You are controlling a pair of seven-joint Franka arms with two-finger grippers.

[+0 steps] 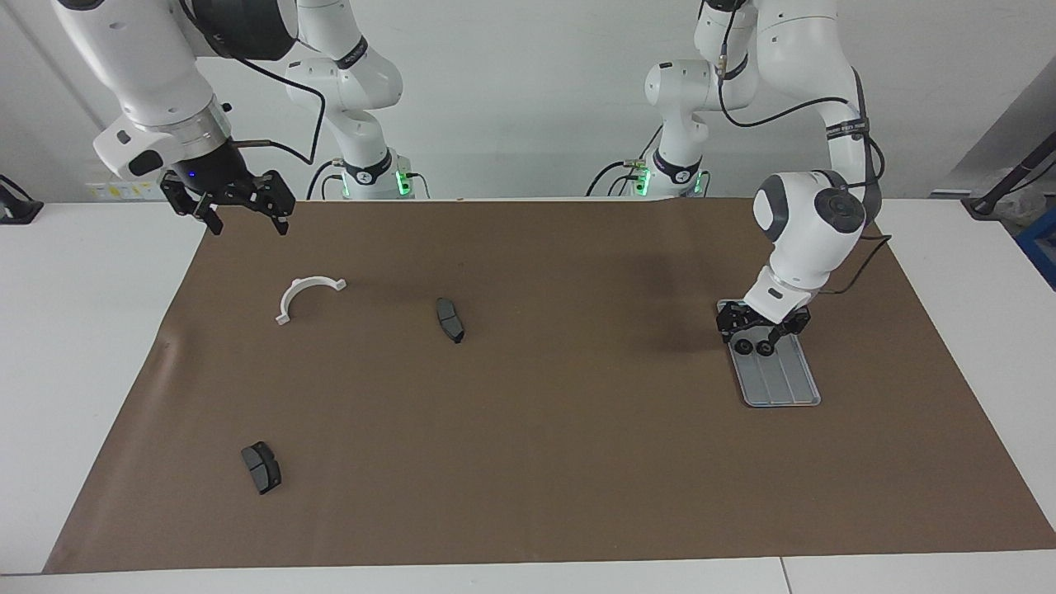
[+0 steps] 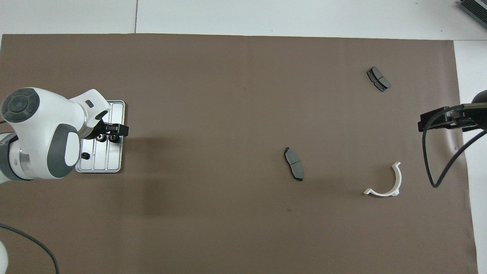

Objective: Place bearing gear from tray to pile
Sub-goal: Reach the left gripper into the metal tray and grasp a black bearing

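The grey-blue tray (image 1: pixel 785 386) lies at the left arm's end of the mat and also shows in the overhead view (image 2: pixel 112 160). Two small black gears (image 1: pixel 744 347) (image 1: pixel 765 349) lie side by side on it. The overhead view shows them (image 2: pixel 101 137) (image 2: pixel 112 138) and a third gear (image 2: pixel 85 155) nearer to the robots. My left gripper (image 1: pixel 754 337) is low over the two gears, open, its fingers on either side of them; it shows from above too (image 2: pixel 107 134). My right gripper (image 1: pixel 247 216) is open and empty, raised over the mat's edge.
The pile is scattered: a white half-ring bracket (image 1: pixel 305 295) (image 2: pixel 386 182), a dark brake pad (image 1: pixel 450 319) (image 2: pixel 293 163) mid-mat, and another brake pad (image 1: pixel 261 467) (image 2: pixel 378 78) farther from the robots. A brown mat (image 1: pixel 528 462) covers the table.
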